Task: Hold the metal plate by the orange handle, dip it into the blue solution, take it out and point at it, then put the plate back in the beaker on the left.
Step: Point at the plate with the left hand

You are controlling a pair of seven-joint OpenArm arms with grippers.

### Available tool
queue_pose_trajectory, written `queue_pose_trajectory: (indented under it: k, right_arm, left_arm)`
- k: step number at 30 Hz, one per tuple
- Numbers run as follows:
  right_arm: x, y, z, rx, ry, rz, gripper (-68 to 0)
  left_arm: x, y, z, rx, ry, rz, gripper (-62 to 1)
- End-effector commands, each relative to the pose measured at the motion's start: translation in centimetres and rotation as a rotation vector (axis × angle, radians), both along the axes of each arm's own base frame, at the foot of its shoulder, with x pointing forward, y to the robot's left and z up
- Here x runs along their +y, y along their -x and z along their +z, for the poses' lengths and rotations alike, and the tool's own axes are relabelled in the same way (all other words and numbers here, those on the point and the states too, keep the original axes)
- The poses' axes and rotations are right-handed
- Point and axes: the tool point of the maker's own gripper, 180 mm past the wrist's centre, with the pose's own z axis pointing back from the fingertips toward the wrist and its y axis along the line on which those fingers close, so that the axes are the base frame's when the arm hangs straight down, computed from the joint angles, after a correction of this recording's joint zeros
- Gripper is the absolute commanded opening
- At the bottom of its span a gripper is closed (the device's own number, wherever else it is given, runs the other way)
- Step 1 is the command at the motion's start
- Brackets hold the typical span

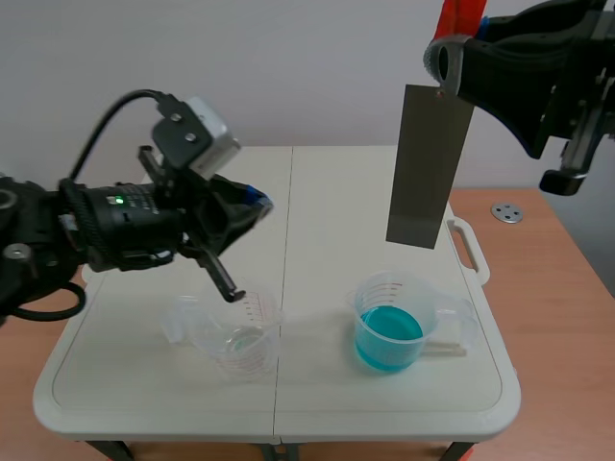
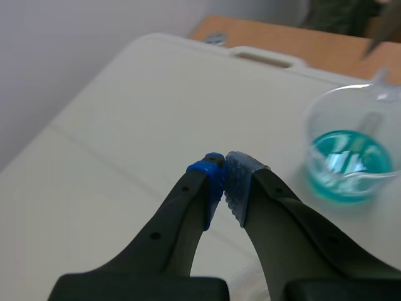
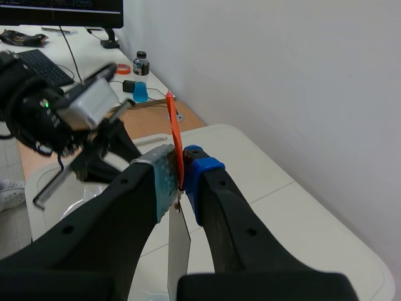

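1. Check the right gripper (image 3: 182, 166). Its two pads are clamped on the orange handle (image 3: 175, 141), and the metal plate (image 1: 430, 165) hangs straight down from it, raised high above the table (image 1: 317, 192).
2. Note that the lower edge of the plate is well clear of the beaker (image 1: 389, 322) holding the blue solution (image 1: 388, 336), above it and slightly behind. The frames do not show whether the plate is wet.
3. Check the left gripper (image 2: 224, 164). Its pads are pressed together on nothing. It sits above the clear beaker (image 1: 237, 331) on the left, tips aimed toward the plate's side.
4. Treat the current step as the pointing stage, most likely. Your next move calls for carrying the plate leftward and lowering it upright into the clear beaker. Move the left arm aside first.
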Motion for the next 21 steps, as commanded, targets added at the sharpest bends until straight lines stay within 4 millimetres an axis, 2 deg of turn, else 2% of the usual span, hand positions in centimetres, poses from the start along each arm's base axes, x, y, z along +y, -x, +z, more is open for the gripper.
queue_pose_trajectory:
  k: [1, 8, 12, 17, 21]
  right_arm:
    - [0.3, 0.3, 1.0, -0.025, -0.026, 0.019, -66.2]
    - [0.3, 0.3, 1.0, -0.025, -0.027, 0.019, -66.2]
    - [0.3, 0.3, 1.0, -0.025, -0.029, 0.018, -66.2]
    - [0.5, 0.0, 0.6, -0.031, -0.027, 0.001, -66.2]
    - [0.5, -0.1, 0.3, -0.034, -0.022, -0.010, -66.2]
  left_arm:
    - [1.9, 0.4, 1.2, -0.042, -0.017, 0.027, -56.7]
    - [11.9, 2.5, 0.4, -0.048, -0.209, 0.243, -56.7]
    - [16.9, 5.6, -2.2, 0.049, -0.339, 0.315, -56.7]
    - [20.7, 11.4, -6.0, 0.232, -0.457, 0.347, -56.7]
    - [21.6, 16.9, -9.0, 0.390, -0.499, 0.331, -56.7]
